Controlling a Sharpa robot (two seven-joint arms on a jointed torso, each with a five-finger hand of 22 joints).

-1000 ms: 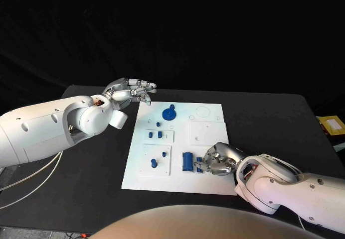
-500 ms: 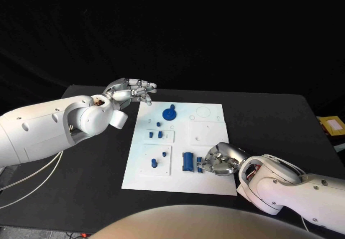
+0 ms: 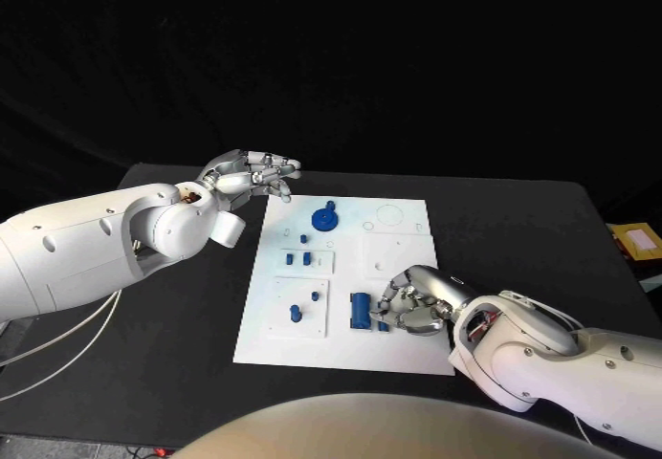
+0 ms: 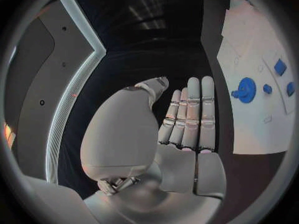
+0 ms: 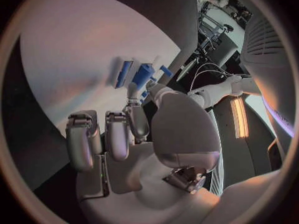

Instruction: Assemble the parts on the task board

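Right now the right hand (image 3: 418,304) hovers above the task board (image 3: 400,256), at about five o'clock of its middle, fingers curled down beside a blue cylinder (image 3: 360,309) that lies on the plate. In the right wrist view its fingertips (image 5: 132,91) reach to a cluster of blue parts (image 5: 142,75); whether they actually pinch one I cannot tell. The left hand (image 3: 252,176) hangs above the table (image 3: 538,229) just off the board's eleven o'clock corner, fingers partly curled and together, holding nothing. Near it on the board is a blue gear (image 3: 325,217) at twelve o'clock, with several small pegs (image 3: 296,257) below it and an oblong piece (image 3: 296,312) at seven o'clock.
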